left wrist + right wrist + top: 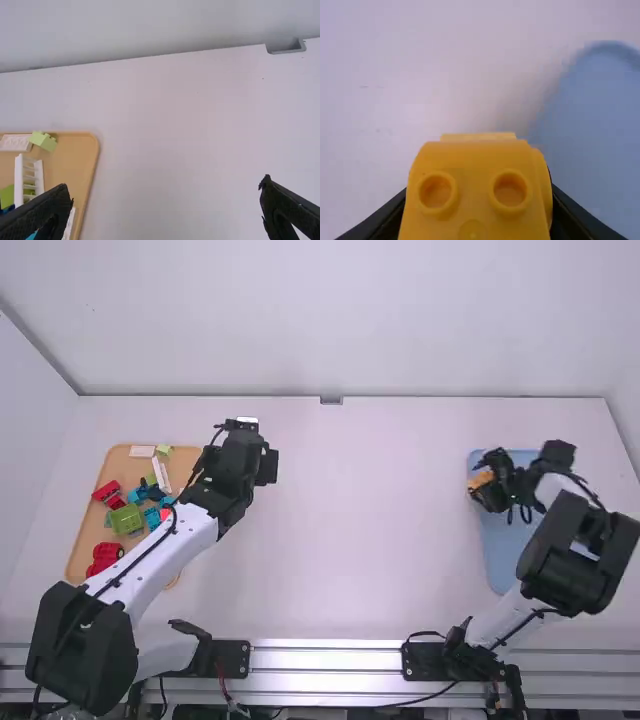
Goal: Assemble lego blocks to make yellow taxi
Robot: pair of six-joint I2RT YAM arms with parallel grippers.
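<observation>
Blocks [127,519] in red, green, blue and white lie in the tan tray [92,530] at left, and to its right the left gripper [166,182] hangs over the table [370,540] with its fingers spread and nothing between them. Farther right, the right gripper [479,192] pinches a yellow block [475,215] at the far-left side of the blue tray [502,555], so the step looks like placing a taxi part there; if so, the next move calls for centring it over that tray, lowering it level and letting go gently.
</observation>
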